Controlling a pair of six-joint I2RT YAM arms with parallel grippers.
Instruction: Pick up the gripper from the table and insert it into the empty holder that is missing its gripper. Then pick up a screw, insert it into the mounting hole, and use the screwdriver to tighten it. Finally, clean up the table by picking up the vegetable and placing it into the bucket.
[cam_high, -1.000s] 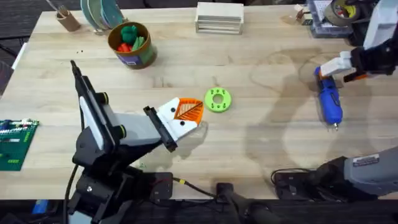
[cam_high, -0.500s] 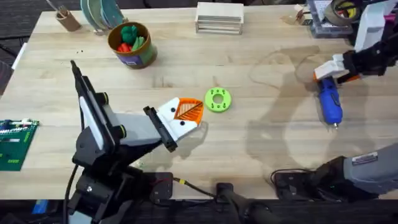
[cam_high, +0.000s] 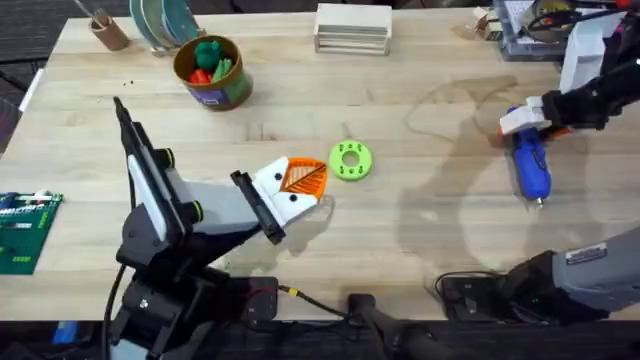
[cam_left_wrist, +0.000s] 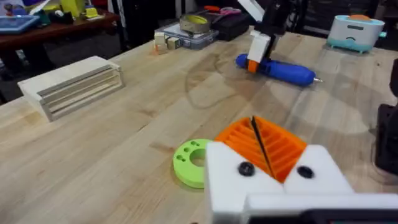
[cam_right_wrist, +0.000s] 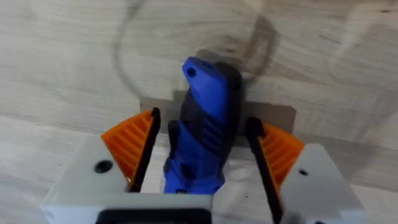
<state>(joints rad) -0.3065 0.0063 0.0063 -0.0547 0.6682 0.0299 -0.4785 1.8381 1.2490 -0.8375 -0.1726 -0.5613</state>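
My left gripper (cam_high: 305, 178) rests low over the table's middle, shut; its two white holders (cam_left_wrist: 311, 180) each carry an orange ribbed gripper wedge (cam_left_wrist: 280, 146), pressed together. A dark screw head (cam_left_wrist: 245, 168) sits in each white finger. The blue screwdriver (cam_high: 530, 165) lies flat at the right. My right gripper (cam_high: 522, 122) straddles its rear end, open, with a small gap on either side of the handle (cam_right_wrist: 208, 93). The bucket (cam_high: 232, 90) stands at the back left, and the green vegetable (cam_high: 208, 50) lies inside it beside red pieces.
A lime-green ring disc (cam_high: 350, 160) lies just right of my left gripper. A white slatted block (cam_high: 352, 28) sits at the back centre, a brown pencil cup (cam_high: 108, 32) at the back left, a green circuit board (cam_high: 22, 230) at the left edge, and a parts tray (cam_high: 540, 25) at the back right.
My right gripper has shifted slightly left and nearer along the screwdriver's rear end. The screwdriver has stayed in place. The left arm has not moved.
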